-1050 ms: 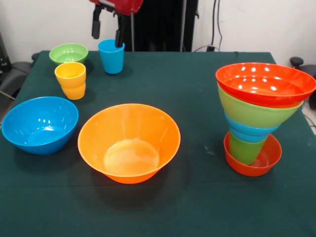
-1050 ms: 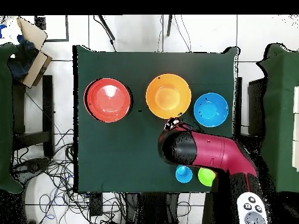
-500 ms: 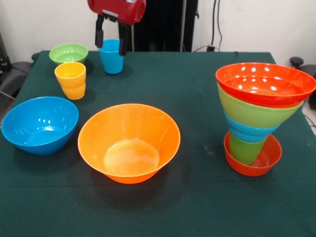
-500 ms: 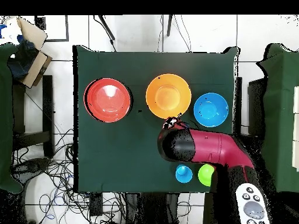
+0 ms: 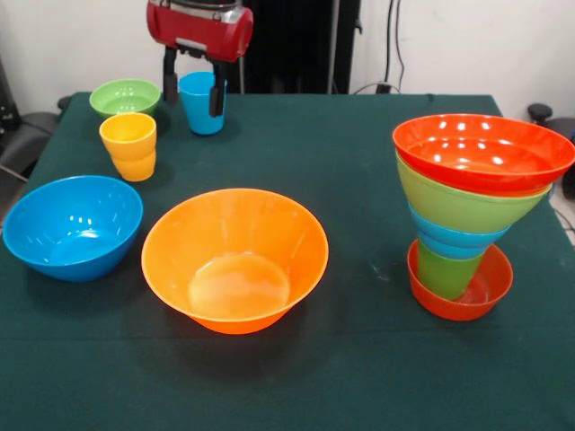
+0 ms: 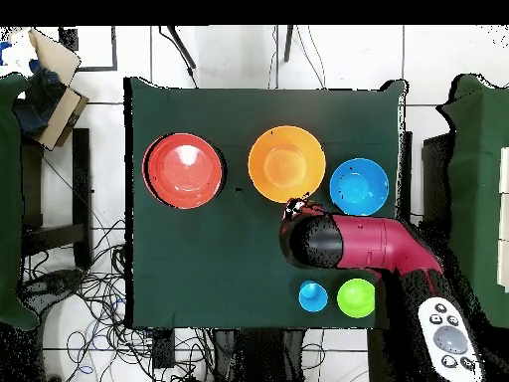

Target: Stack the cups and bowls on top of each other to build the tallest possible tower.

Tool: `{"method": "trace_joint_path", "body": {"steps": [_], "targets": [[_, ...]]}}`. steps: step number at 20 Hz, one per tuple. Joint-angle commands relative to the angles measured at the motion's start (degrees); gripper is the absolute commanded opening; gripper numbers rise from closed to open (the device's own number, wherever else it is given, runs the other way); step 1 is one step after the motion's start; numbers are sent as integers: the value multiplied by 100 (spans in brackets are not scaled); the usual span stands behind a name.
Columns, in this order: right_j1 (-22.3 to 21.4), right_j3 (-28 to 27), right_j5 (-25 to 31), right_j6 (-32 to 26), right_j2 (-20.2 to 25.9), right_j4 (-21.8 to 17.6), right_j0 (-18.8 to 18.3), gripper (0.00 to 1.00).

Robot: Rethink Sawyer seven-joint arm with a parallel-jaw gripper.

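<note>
The tower [image 5: 472, 211] stands on the right: a small red-orange bowl at the bottom, then a green cup, a blue bowl, a green bowl and a wide red bowl [image 6: 184, 169] on top. A big orange bowl [image 5: 235, 260] [image 6: 286, 164] sits mid-table, with a blue bowl [image 5: 72, 224] [image 6: 359, 186] to its left. At the far left are a yellow-orange cup [image 5: 128, 145], a small green bowl [image 5: 125, 96] [image 6: 355, 297] and a blue cup [image 5: 199, 106] [image 6: 313, 295]. My gripper [image 5: 191, 90] hangs open and empty, overlapping the blue cup in the front view. The arm [image 6: 343, 244] hides the yellow-orange cup from overhead.
The dark green table [image 5: 359, 377] [image 6: 199, 279] ends close behind the blue cup and the small green bowl. A cardboard box [image 6: 50, 80] sits off the table, and cables [image 6: 89, 298] lie on the floor beside it.
My gripper has come down in the front view, and it stays open. Overhead, the arm has swung toward the blue bowl's side. No cup or bowl has moved.
</note>
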Motion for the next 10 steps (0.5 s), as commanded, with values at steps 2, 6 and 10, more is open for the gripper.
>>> {"method": "trace_joint_path", "body": {"steps": [2, 6, 10], "targets": [[579, -326, 496, -1198, 601, -625, 67, 100], [621, -461, 713, -1330, 642, -706, 24, 100], [811, -695, 795, -1413, 731, -776, -20, 100]]}}
